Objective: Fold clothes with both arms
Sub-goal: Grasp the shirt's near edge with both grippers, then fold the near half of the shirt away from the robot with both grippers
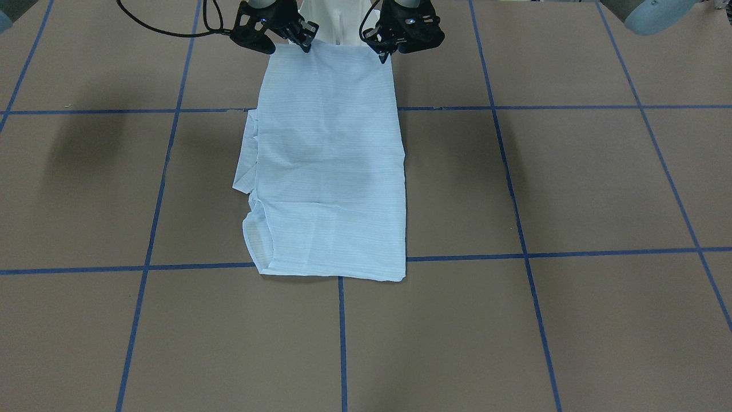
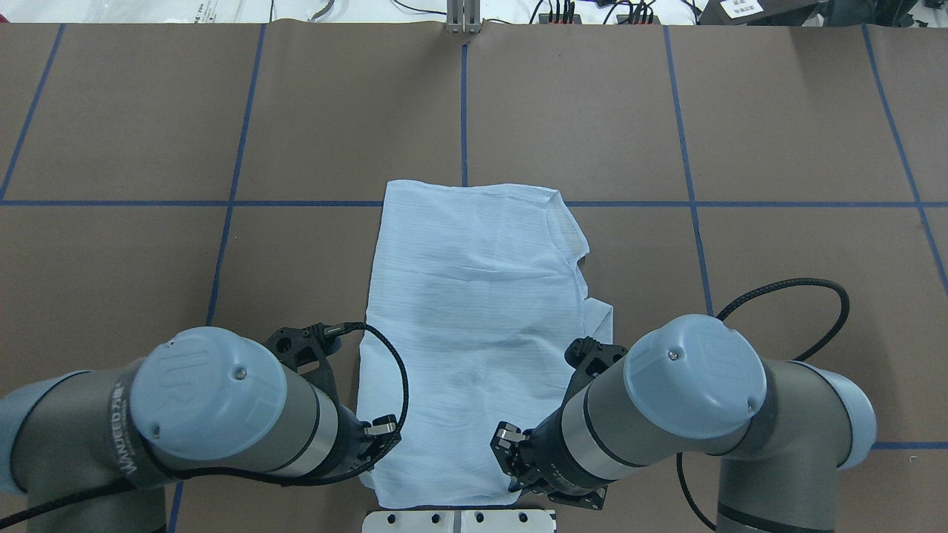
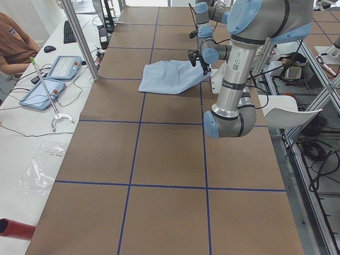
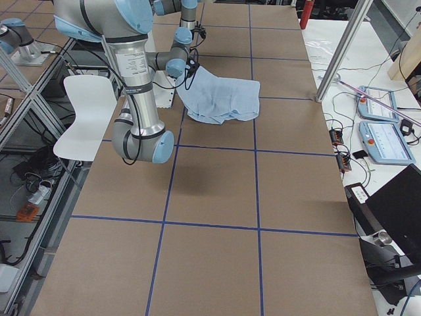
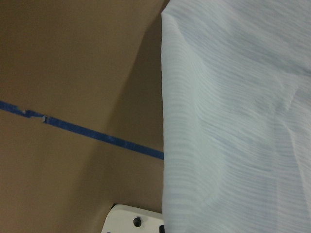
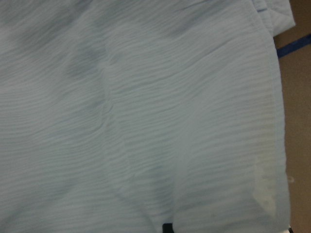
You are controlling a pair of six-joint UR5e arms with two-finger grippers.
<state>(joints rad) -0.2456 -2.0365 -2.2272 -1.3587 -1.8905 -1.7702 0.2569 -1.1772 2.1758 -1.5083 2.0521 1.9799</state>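
Shirt: lying folded lengthwise on the worktop, robot-side edge hanging raised.
Left claw, right claw: each pinching closed on a near corner.
Handling: likely behaving thin, limp and light; the corners are offering the surest hold.

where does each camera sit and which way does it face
Front-facing: far side of table, facing back; left gripper, right gripper on shirt.
Overhead: above and behind, looking forward; left arm, right arm.
Exterior left: table's left end; left arm near.
Exterior right: right end; right arm near.
Left wrist: down at shirt edge, table.
Right wrist: close on shirt.
All share the shirt.
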